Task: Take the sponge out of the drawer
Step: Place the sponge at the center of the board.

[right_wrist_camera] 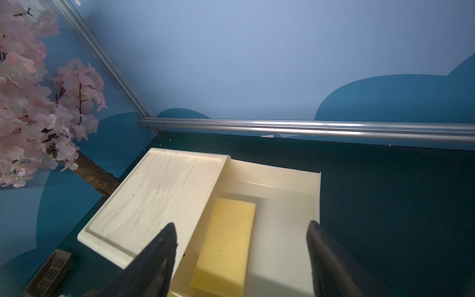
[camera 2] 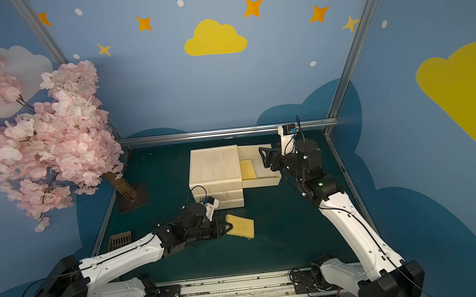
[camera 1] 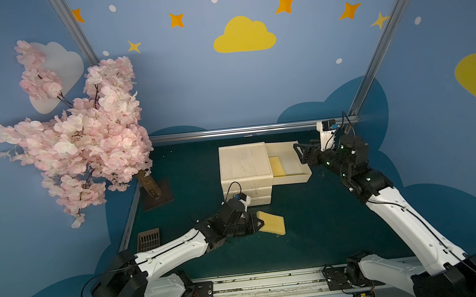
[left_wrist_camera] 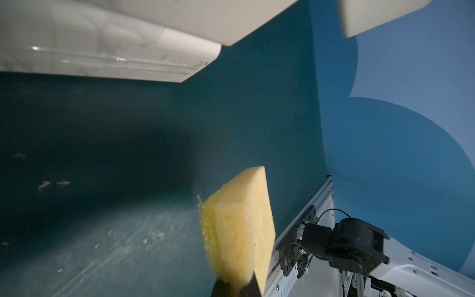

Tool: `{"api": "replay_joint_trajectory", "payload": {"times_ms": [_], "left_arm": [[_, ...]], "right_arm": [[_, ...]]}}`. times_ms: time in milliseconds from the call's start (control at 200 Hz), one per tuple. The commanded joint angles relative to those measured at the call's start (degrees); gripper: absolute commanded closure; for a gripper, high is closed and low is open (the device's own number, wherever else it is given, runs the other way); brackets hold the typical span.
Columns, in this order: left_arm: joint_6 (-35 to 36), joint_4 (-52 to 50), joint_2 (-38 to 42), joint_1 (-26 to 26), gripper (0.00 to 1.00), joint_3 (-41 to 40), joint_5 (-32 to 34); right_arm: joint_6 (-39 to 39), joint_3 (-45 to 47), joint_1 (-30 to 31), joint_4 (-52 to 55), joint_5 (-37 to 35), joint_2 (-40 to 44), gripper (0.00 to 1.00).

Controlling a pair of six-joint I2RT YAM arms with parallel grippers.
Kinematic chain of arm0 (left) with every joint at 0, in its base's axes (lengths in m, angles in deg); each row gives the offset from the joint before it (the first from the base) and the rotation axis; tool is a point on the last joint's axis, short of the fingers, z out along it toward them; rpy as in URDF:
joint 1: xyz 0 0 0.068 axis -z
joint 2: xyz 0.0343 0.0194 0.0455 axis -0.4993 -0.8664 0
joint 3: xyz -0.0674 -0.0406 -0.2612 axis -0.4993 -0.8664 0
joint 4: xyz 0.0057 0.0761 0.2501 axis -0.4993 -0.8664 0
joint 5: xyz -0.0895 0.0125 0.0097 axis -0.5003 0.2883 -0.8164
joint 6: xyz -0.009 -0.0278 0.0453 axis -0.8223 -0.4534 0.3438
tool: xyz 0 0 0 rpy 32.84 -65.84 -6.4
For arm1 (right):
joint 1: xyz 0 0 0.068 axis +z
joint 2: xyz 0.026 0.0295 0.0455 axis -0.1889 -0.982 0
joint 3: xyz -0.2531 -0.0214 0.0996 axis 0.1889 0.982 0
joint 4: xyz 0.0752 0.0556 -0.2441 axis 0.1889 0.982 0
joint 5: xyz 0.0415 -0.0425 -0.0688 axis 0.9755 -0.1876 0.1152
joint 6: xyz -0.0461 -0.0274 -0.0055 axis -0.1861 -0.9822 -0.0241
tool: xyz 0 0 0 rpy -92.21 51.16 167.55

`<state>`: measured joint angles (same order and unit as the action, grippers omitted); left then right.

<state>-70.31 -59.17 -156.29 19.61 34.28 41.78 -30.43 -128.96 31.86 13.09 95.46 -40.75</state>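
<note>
One yellow sponge [right_wrist_camera: 226,244] lies flat on the floor of the open top drawer [camera 1: 291,178], on the side nearest the cabinet body; both top views show it there [camera 1: 275,166] [camera 2: 247,169]. The drawer [camera 2: 261,182] stands pulled out to the right of the cream cabinet [camera 1: 242,162].

Your right gripper [camera 1: 299,155] hangs just above the drawer's outer end, and the right wrist view shows its two dark fingers [right_wrist_camera: 167,239] spread wide, framing the sponge and touching nothing.

Your left gripper [camera 1: 261,223] is clamped on one end of a second sponge [camera 1: 273,226], in front of the cabinet and well apart from the drawer. In the left wrist view that second sponge [left_wrist_camera: 241,231] juts out tilted from the closed fingertips over the green mat [left_wrist_camera: 128,244], which is flecked with pale crumbs. You cannot tell whether its far end touches the mat.

A pink blossom tree [camera 1: 78,135] stands at the left edge, with a small brown grate [camera 1: 148,240] near the left arm.
</note>
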Motion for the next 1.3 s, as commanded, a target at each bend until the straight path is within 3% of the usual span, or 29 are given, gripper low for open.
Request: {"api": "replay_joint_trajectory", "payload": {"times_ms": [0, 355, 991, 1146, 1291], "left_arm": [[-1.1, -0.5, -5.3, 0.1, 0.98, 4.7, -1.1], [-1.5, -6.2, -23.2, 0.8, 0.98, 17.8, -7.1], [-18.4, 2.7, -24.7, 7.0, 0.98, 14.8, 11.1], [-15.7, 1.1, -29.2, 7.1, 0.98, 20.7, 9.2], [-17.8, 3.4, -31.8, 7.0, 0.98, 20.7, 7.4]], "right_arm": [[0.6, 0.9, -0.2, -1.8, -0.7, 1.8, 0.21], [1.5, 2.3, -0.3, -3.0, -1.1, 2.9, 0.20], [5.2, 4.9, -0.1, -6.0, 2.4, 7.0, 0.20], [5.0, 5.3, -0.1, -6.1, 1.9, 8.3, 0.19], [4.9, 5.3, -0.1, -5.9, 1.8, 8.5, 0.19]]}}
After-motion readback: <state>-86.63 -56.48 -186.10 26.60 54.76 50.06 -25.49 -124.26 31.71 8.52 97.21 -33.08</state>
